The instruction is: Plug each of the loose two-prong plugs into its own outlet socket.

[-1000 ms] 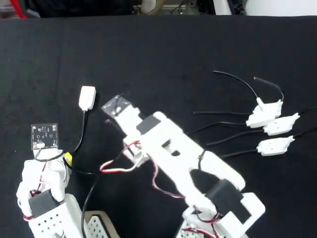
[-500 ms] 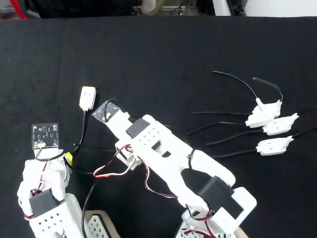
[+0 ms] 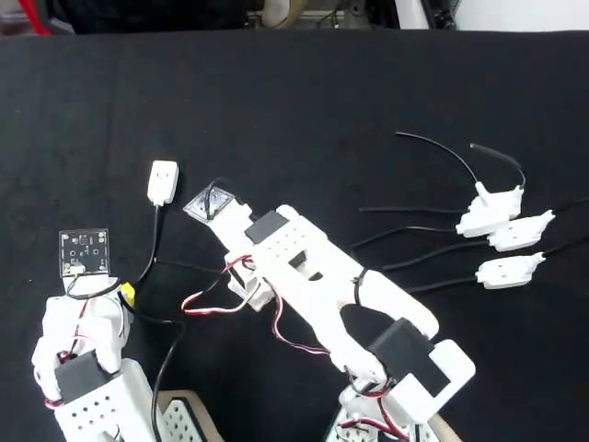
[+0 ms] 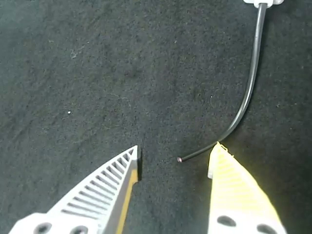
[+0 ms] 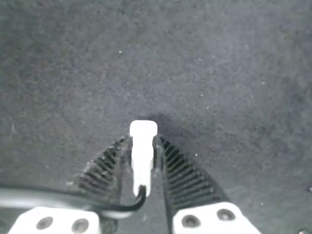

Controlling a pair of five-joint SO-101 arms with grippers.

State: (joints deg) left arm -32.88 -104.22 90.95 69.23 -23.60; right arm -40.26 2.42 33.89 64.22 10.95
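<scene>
The right hand (image 5: 143,141) is clamped on a small white plug (image 5: 143,161). Its ribbed fingers (image 5: 100,175) press both flat sides, and the plug's black cord (image 5: 63,202) trails out behind across one of them. In the high view the right arm (image 3: 313,276) stretches diagonally over the black surface (image 3: 304,101). This puts the plug low over the cloth at middle-left, near a white connector piece (image 3: 163,181), probably a socket, which has a black lead (image 3: 152,235) of its own. The left hand (image 4: 176,148) hangs spread open just above the bare end of that lead, holding nothing. The step in hand looks like carrying the gripped plug to a socket. To do it well, the plug's nose should be squared to the socket mouth before any push, the approach kept low and straight along the socket's axis, and the trailing cord kept from snagging. The connector piece looks light and loose and would likely skid under a push, so pinning it or its lead with the open left hand would help. As for receptacles, a cluster of white pieces (image 3: 515,233) with black leads lies at the far right, well apart from both hands — whether any of them is a socket already filled cannot be told.
</scene>
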